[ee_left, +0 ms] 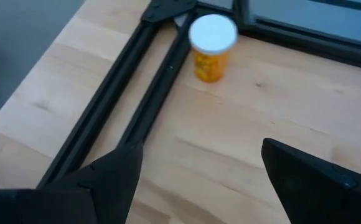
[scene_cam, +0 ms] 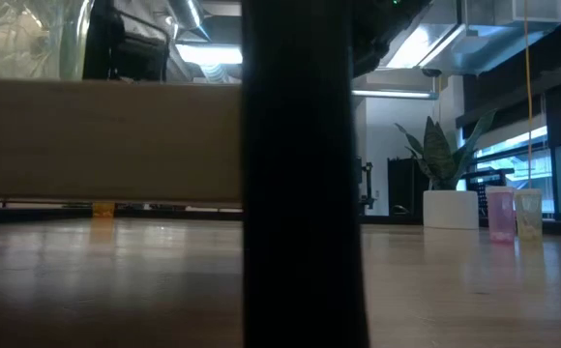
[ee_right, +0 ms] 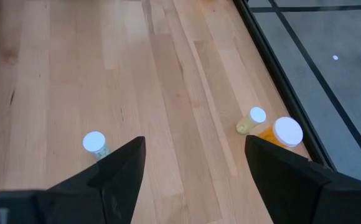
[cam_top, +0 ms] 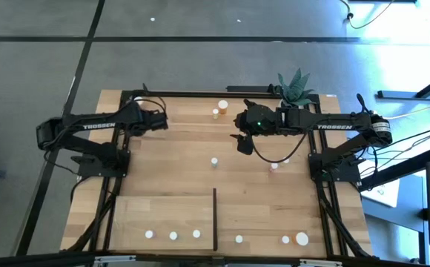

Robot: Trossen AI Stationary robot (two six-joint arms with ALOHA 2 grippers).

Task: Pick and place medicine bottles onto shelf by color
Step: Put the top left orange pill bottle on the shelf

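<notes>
Two bottles sit by the table's far rail, ahead of the left gripper point(cam_top: 163, 121), whose fingers gape wide and hold nothing. Nearer its reach stands the large orange bottle point(ee_left: 211, 48), upright, white-capped. The right gripper point(cam_top: 242, 141) hangs open and empty over mid-table.

Seen past my right gripper point(ee_right: 193, 168), fingers point(ee_right: 115, 171) spread wide, nothing between them:

- Table point(ee_right: 137, 81): pale wood planks, with a black rail point(ee_right: 280, 74) along one side and grey floor point(ee_right: 336, 87) beyond it.
- Bottle, white cap, greenish body point(ee_right: 95, 144): stands alone on the planks, just beside one of my fingers.
- Small bottle, white cap, yellowish body point(ee_right: 253, 120): near the rail.
- Larger orange bottle, white cap point(ee_right: 282, 134): touching or just beside the small one, close against the rail.
</notes>
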